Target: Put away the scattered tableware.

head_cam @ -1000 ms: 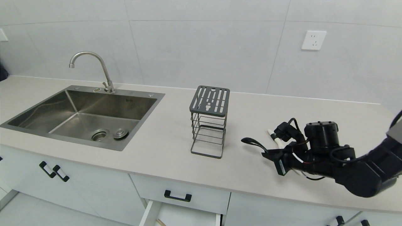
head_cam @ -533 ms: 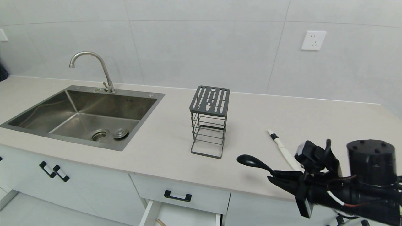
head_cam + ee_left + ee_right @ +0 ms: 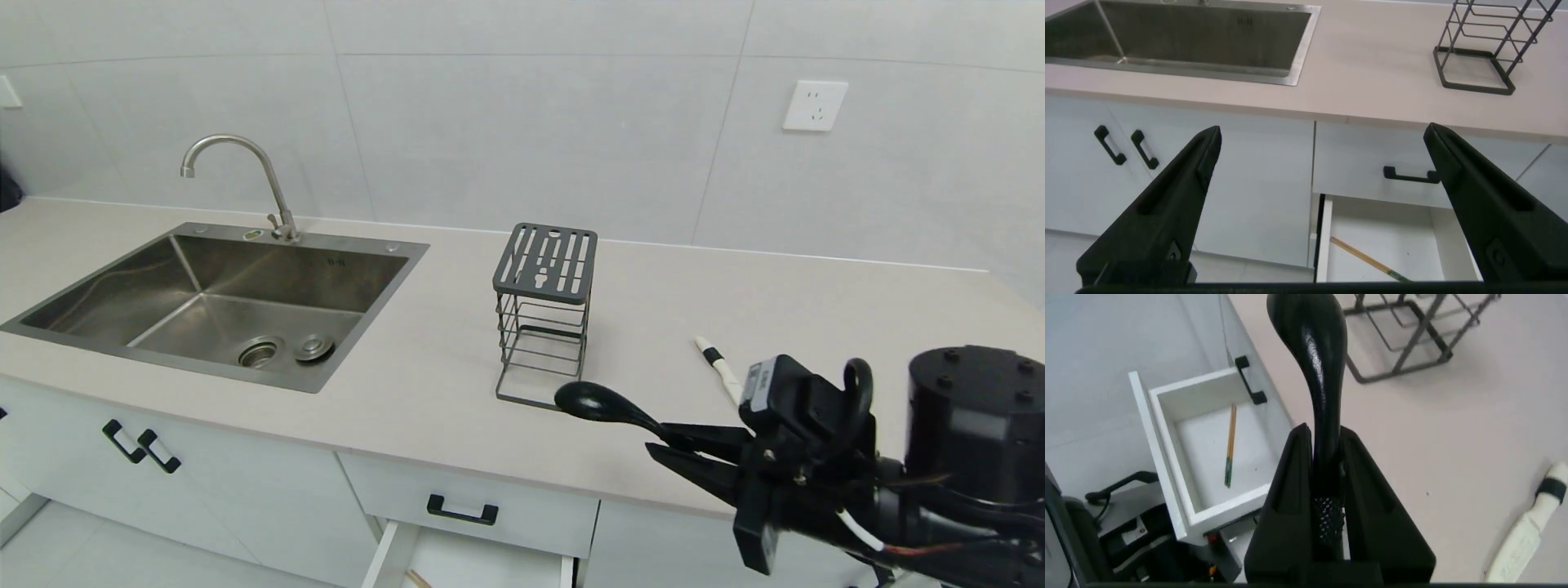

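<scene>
Spoon (image 3: 604, 404): likely light, stiff, slick; hold thin handle.
Right gripper (image 3: 665, 447): clamps that handle over counter's (image 3: 408, 392) front edge.
Left gripper (image 3: 1323, 131): wide, empty.

This is looking like a kitchen: a steel sink (image 3: 286, 273) with a curved faucet (image 3: 276, 204) is sitting in a pale countertop (image 3: 424, 384), white cabinets (image 3: 245, 498) and an open drawer (image 3: 490, 572) are running beneath, and a tiled wall (image 3: 506, 122) is carrying a socket (image 3: 815, 104).
</scene>
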`<state>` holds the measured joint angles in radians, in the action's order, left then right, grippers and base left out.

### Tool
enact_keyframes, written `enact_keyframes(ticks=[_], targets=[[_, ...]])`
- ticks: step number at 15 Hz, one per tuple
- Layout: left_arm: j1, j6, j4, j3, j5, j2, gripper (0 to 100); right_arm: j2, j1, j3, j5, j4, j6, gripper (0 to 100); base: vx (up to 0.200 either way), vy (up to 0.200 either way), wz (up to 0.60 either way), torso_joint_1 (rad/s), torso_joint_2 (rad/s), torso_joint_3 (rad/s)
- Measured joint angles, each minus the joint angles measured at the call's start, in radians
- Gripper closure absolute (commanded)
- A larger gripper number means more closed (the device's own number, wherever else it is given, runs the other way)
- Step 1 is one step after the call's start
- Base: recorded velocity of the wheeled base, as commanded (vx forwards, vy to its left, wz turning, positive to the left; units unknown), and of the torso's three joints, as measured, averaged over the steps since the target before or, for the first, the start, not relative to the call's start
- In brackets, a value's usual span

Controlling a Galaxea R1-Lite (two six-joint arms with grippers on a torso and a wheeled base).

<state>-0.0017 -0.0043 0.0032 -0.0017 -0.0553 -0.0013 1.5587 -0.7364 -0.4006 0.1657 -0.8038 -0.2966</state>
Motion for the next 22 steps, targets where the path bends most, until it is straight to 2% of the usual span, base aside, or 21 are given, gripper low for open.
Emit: enact_keyframes(ticks=[3,10,12,14,16,19,22], targets=[[0.0,0.0,0.0,0.0,0.0,0.0,0,0.09,-0.056,-0.103,0.01,-0.001,-0.001,100,0.0,0.0,0.0,0.0,0.0,0.0],[0.0,0.0,0.0,0.0,0.0,0.0,0,0.158,-0.164,-0.181,0.074,-0.023,0.035,100,0.0,0.0,0.0,0.0,0.0,0.0],[0.0,0.0,0.0,0.0,0.0,0.0,0,0.161,-0.186,-0.193,0.136,-0.018,-0.024,100,0.0,0.0,0.0,0.0,0.0,0.0],[0.0,0.0,0.0,0.0,0.0,0.0,0,0.167,-0.191,-0.216,0.155,-0.016,-0.095,100,0.0,0.0,0.0,0.0,0.0,0.0],[0.0,0.0,0.0,0.0,0.0,0.0,0,0.182,-0.2,-0.246,0.161,-0.016,-0.097,100,0.0,0.0,0.0,0.0,0.0,0.0],[0.0,0.0,0.0,0.0,0.0,0.0,0,0.231,-0.231,-0.314,0.178,-0.024,-0.071,100,0.0,0.0,0.0,0.0,0.0,0.0],[0.0,0.0,0.0,0.0,0.0,0.0,0,0.264,-0.245,-0.333,0.179,-0.029,0.039,100,0.0,0.0,0.0,0.0,0.0,0.0]])
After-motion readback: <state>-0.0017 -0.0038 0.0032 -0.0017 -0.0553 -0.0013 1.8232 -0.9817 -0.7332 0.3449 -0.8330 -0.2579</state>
